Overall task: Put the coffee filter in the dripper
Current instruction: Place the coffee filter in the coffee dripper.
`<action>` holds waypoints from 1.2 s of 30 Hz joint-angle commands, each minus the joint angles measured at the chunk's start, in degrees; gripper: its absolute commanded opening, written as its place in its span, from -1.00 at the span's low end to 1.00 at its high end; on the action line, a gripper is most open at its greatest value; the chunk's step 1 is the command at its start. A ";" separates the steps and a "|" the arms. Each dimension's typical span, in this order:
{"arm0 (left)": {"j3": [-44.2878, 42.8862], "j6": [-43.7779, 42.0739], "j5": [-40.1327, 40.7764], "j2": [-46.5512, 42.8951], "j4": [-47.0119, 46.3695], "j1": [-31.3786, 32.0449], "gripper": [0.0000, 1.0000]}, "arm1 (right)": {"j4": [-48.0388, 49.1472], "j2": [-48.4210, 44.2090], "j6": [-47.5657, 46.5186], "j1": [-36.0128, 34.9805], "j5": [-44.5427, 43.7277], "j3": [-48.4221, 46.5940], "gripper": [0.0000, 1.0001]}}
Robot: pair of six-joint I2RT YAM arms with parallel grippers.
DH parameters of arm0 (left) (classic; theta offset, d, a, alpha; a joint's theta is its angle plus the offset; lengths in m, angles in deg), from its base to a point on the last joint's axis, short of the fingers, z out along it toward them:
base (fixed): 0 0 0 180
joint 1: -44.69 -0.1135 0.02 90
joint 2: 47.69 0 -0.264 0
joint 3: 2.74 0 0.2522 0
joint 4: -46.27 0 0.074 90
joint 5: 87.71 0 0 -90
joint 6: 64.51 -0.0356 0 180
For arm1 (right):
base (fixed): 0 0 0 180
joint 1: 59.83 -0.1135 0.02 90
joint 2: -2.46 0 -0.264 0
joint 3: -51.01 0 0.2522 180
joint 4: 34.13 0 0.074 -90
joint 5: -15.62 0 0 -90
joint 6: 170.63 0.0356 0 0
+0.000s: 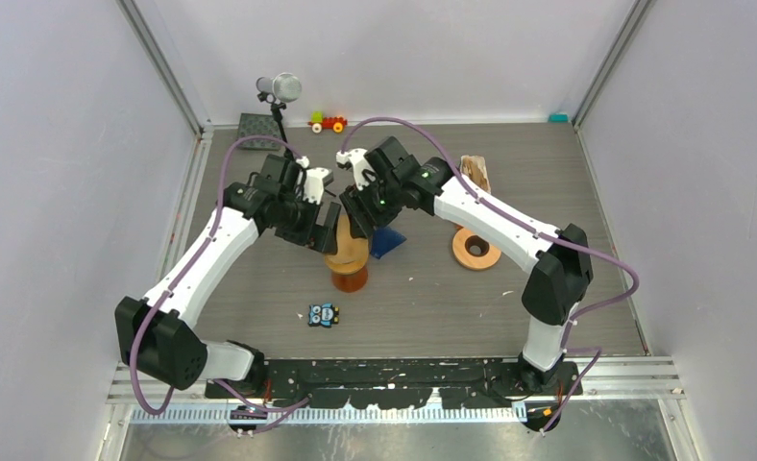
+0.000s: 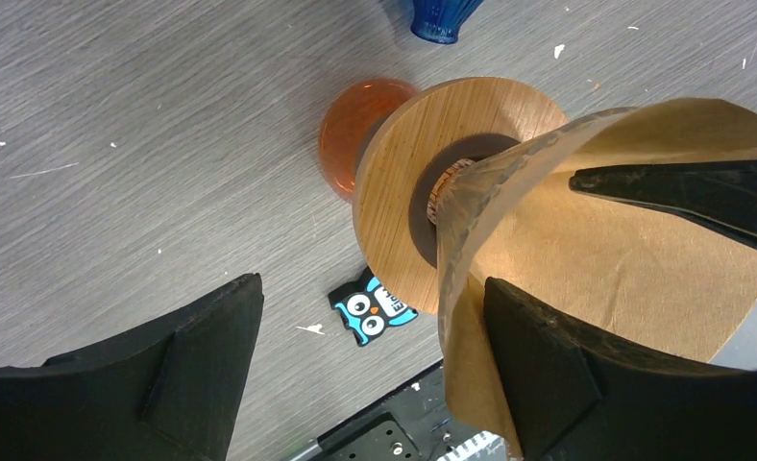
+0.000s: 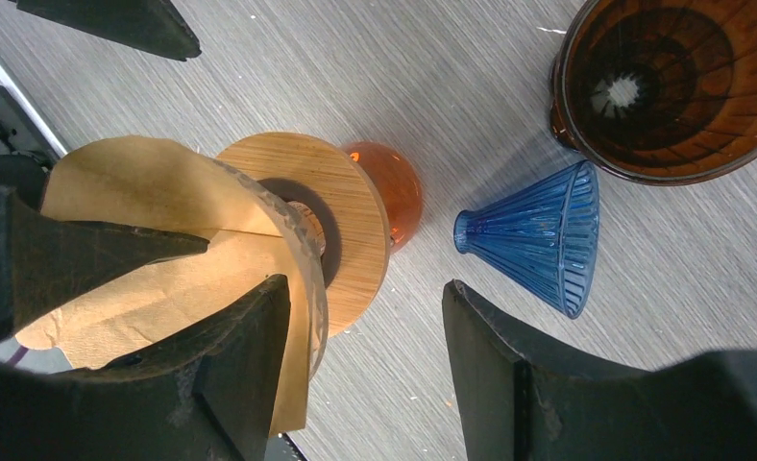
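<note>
Matt creased paper filter [image 2: 701, 298]; smooth wooden collar [image 2: 451, 125] on glossy amber dripper [image 2: 351, 130].

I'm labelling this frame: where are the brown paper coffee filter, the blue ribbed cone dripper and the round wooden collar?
brown paper coffee filter [image 2: 624, 279]: left wrist view, its inner face.
blue ribbed cone dripper [image 3: 538, 235]: right wrist view, side wall.
round wooden collar [image 3: 360, 230]: right wrist view, flat face.
</note>
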 commanded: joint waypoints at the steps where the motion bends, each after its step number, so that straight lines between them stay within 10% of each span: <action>1: 1.47 -1.31 0.06 -1.57 -2.70 -0.25 0.72 | 1.67 0.93 0.22 -0.28 -0.04 -0.11 0.28; 36: -4.10 -3.68 0.25 -2.84 -1.64 -0.25 0.99 | -1.86 -3.44 -2.32 -0.28 3.24 -4.99 0.40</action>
